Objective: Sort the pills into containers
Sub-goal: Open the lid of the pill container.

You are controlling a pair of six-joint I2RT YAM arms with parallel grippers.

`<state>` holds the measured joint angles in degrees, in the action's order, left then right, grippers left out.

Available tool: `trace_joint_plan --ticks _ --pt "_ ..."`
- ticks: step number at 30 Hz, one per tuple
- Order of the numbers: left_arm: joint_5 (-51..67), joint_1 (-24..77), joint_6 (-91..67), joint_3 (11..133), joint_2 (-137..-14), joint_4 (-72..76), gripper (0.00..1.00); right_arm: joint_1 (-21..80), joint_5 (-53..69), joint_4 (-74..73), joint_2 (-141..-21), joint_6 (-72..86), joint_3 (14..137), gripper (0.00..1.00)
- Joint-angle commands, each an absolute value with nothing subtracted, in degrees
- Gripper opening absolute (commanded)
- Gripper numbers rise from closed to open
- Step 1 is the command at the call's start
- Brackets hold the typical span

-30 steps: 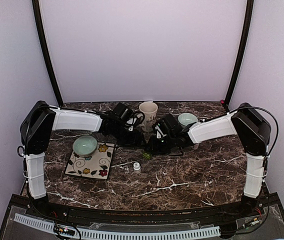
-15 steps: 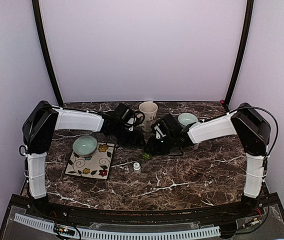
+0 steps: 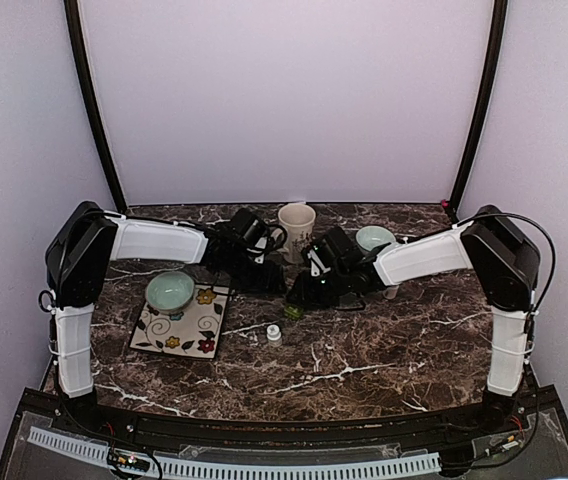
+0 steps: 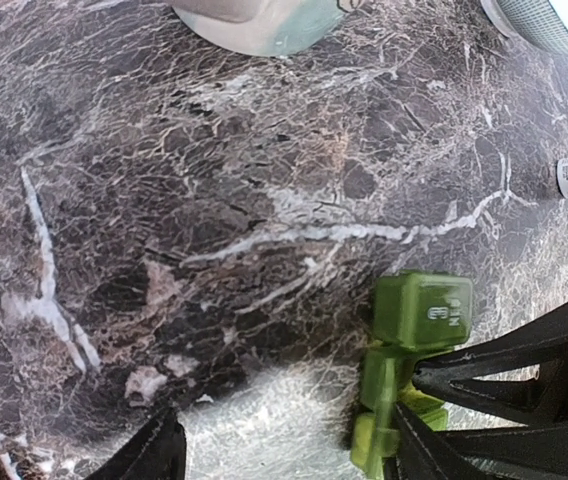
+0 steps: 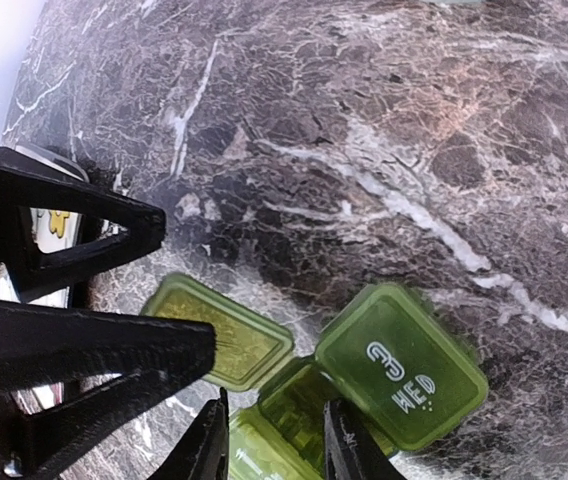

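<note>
The green pill box [image 5: 399, 365] lies on the marble between both grippers, small in the top view [image 3: 294, 311]. Two of its lids stand open: one marked WED, and a plain lid [image 5: 226, 332]. My right gripper [image 5: 279, 445] is shut on the box's body, one finger on each side of an open compartment. My left gripper [image 4: 279, 455] is open. Its right finger [image 4: 409, 450] rests against the box [image 4: 422, 310], and its tip touches the plain lid. No pills show in any view.
A small white bottle [image 3: 274, 334] stands just in front of the box. A cream mug [image 3: 297, 228] and a pale green bowl [image 3: 374, 238] stand behind the grippers. Another green bowl [image 3: 169, 291] sits on a floral plate [image 3: 192, 328] at the left.
Both arms have shifted only very slightly. The pill box stays where it was, and the right gripper still holds it.
</note>
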<state>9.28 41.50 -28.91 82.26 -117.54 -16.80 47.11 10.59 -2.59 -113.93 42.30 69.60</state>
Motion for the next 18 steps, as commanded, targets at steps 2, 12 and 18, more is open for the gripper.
trace_joint_plan --ticks 2,12,18 --pt "8.1 41.2 -28.1 81.8 -117.7 -18.5 0.68 47.5 9.6 -3.8 -115.2 42.4 71.0 0.32" --pt "9.3 41.1 -28.2 80.6 -118.1 -17.4 0.67 47.5 9.3 -3.6 -115.0 43.2 70.3 0.32" --pt "10.0 41.1 -28.2 80.0 -118.4 -17.1 0.67 47.5 9.2 -3.7 -115.0 43.5 70.4 0.32"
